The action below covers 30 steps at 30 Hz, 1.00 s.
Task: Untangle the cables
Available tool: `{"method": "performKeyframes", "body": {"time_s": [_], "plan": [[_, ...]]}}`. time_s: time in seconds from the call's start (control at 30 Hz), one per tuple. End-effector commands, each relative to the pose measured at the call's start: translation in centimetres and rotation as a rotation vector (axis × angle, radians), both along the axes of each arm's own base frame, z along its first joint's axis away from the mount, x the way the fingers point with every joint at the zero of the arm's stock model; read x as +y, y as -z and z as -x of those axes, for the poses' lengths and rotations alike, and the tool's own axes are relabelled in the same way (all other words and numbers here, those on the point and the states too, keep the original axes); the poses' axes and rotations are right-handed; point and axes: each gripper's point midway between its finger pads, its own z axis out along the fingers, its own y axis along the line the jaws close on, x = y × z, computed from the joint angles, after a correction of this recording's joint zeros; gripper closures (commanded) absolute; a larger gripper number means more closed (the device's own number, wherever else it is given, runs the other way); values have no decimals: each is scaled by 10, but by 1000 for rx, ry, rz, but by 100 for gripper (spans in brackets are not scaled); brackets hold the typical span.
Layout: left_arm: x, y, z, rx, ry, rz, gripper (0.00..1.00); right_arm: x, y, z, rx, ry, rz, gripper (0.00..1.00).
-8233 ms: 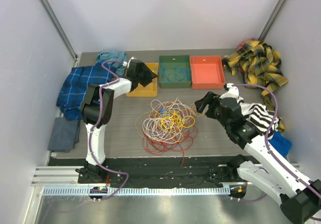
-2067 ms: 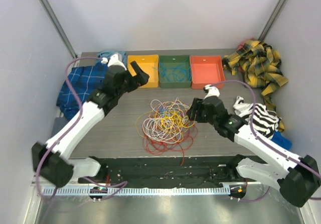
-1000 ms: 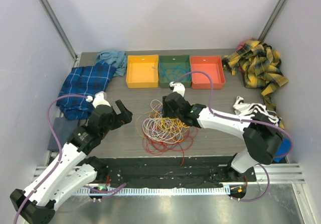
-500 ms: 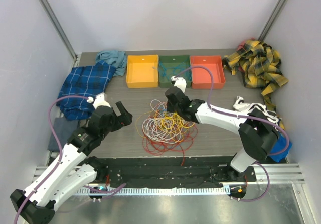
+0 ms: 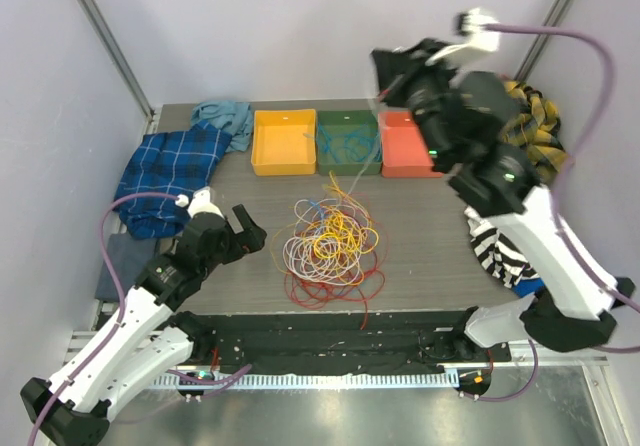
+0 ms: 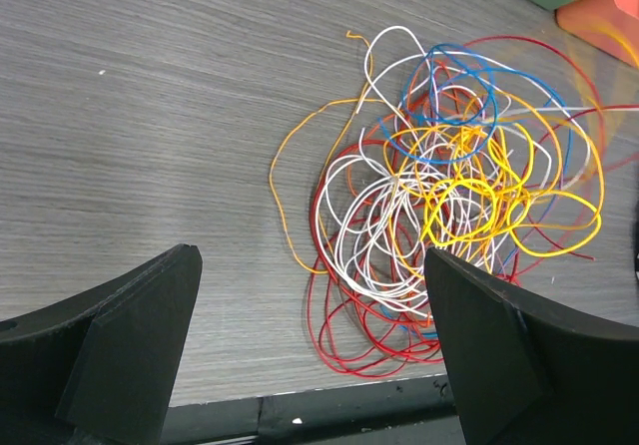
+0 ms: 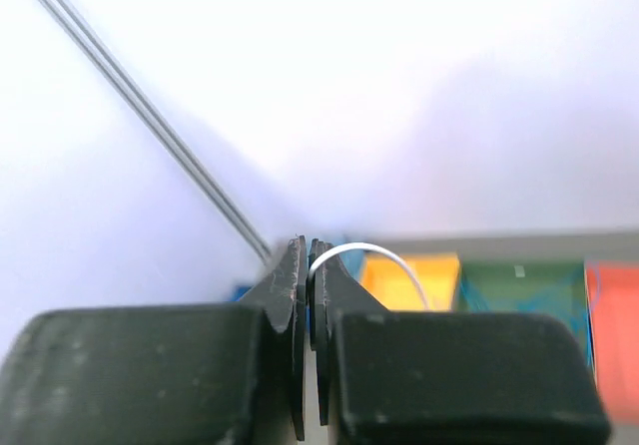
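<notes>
The cables (image 5: 330, 241) lie as a tangled pile of red, orange, yellow, white and blue loops in the middle of the table, also seen in the left wrist view (image 6: 449, 196). My right gripper (image 5: 386, 72) hangs high above the trays, shut on a thin white cable (image 7: 374, 255) that curves out from between its fingertips (image 7: 308, 255). A faint strand runs from it down toward the pile. My left gripper (image 5: 245, 228) stands wide open just left of the pile, low over the table, with nothing between its fingers (image 6: 130, 345).
Three trays stand at the back: yellow (image 5: 283, 169), green (image 5: 323, 146) with blue cables in it, and orange-red (image 5: 405, 166). Cloths lie around the edges: blue plaid (image 5: 165, 171), teal (image 5: 222, 116), grey (image 5: 125, 261), yellow plaid (image 5: 525, 126), striped (image 5: 505, 251).
My right gripper shut on a white cable at the pile's far edge and rose high toward the back right. The pile shifted slightly. The left arm moved away from the yellow tray and its gripper opened wide.
</notes>
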Motion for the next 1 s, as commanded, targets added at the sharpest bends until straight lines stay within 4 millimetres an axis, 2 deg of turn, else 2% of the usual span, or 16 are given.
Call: {"method": "performKeyframes", "body": {"time_s": [0.0,0.17,0.37,0.43,0.53,0.57,0.63,0.67,0.7,0.73,0.83,0.87,0.93,0.97], "plan": [[-8,-5,-2,-22,21,41,0,-36,-42,20,-72,53,3,99],[-13,-5,-3,-22,27,60,0,-58,-79,45,-137,33,-54,99],[-21,-1,-7,-5,37,86,0,-77,-91,57,-164,59,-48,99],[-24,0,-9,-3,38,95,0,-76,-88,57,-158,57,-38,99],[-29,4,-11,12,46,108,0,-73,-48,44,-67,105,25,99],[-30,5,-10,21,51,111,0,-64,-12,32,-5,118,74,99],[-32,6,-11,21,49,122,0,-70,8,32,22,143,77,99],[-33,7,-12,20,47,129,0,-65,27,28,44,143,95,99],[-36,3,-14,4,53,146,0,-66,28,28,43,144,91,99],[-42,-8,-21,-47,63,183,0,-63,27,28,38,134,94,99],[-60,-31,-33,-151,112,242,0,-69,-11,37,-26,114,52,99],[-69,-48,-44,-239,139,261,0,-77,-36,46,-67,110,9,99],[-86,-63,-52,-319,197,273,0,-81,-55,53,-95,96,-19,99],[-95,-79,-58,-383,219,295,0,-88,-75,63,-126,78,-52,99]]}}
